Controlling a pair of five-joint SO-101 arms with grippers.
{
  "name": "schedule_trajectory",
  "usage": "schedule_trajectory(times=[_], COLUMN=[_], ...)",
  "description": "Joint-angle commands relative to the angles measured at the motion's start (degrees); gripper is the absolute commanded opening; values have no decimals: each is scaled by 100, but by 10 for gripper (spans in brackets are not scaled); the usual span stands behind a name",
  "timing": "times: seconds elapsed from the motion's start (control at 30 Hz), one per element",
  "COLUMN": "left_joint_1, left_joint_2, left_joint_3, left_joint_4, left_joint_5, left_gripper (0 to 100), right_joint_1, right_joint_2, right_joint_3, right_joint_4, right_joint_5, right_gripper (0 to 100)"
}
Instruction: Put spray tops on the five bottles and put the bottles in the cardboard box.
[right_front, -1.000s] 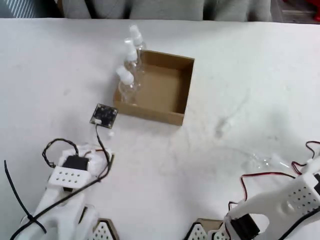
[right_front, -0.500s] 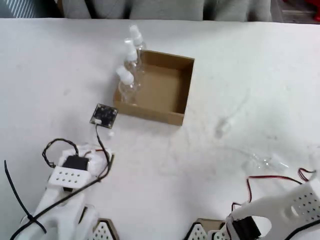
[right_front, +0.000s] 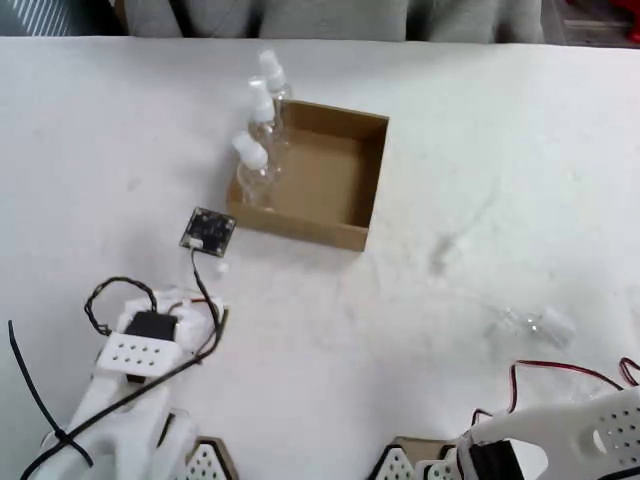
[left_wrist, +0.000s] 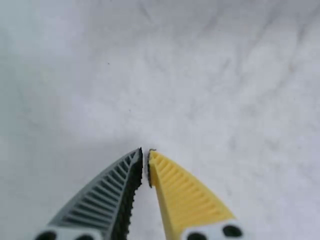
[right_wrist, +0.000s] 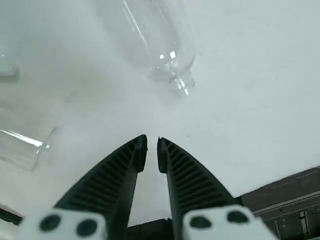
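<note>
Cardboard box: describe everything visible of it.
The cardboard box is brown card, open-topped with four low walls, sitting flat on the white table, slightly askew. Three clear spray bottles with white tops stand along one wall; inside or outside, I cannot tell.
</note>
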Motion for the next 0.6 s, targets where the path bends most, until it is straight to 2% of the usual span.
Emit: schedule_trajectory(times=[0.0, 0.33, 0.57], left_joint_1=[-40, -40, -40], left_joint_2=[-180, -180, -180], left_joint_3=[-114, -114, -114], left_joint_4=[-114, -114, -123], left_joint_5=[-62, -62, -62], left_gripper=[33, 33, 33], right_joint_1=[127, 171, 145], right_joint_2=[-145, -312, -778], right_joint_3=[457, 1679, 2796], right_joint_4=[-66, -1165, -3090], right_joint_5=[193, 167, -484], right_gripper=[16, 17, 17])
